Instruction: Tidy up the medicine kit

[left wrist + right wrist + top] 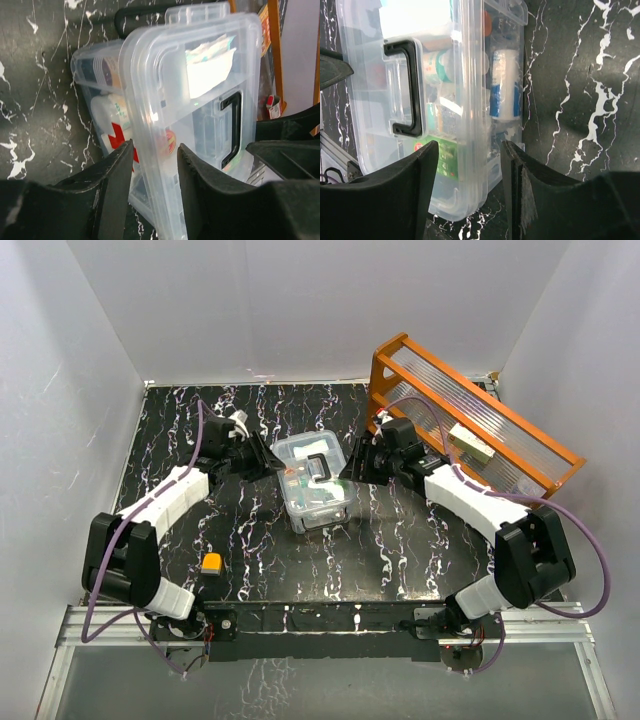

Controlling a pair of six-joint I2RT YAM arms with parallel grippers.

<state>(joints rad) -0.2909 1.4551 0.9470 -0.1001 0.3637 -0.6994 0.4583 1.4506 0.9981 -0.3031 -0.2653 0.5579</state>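
The medicine kit (313,480) is a clear plastic box with a black handle (318,465) on its lid, standing mid-table with packets and bottles inside. My left gripper (262,462) is at its left end. In the left wrist view those jaws (155,146) stand part open around the lid's rim (150,100), with a gap showing; a red cross (117,135) shows on the box below. My right gripper (352,465) is at the kit's right end. Its jaws (470,144) straddle the rim of the kit (470,75) but stand open, with a dark gap beside the right finger (517,170).
An orange wooden rack (470,420) with ribbed clear panels leans at the back right, just behind my right arm. A small orange object (211,563) lies on the black marbled table (400,540) near the front left. White walls close in the table on three sides.
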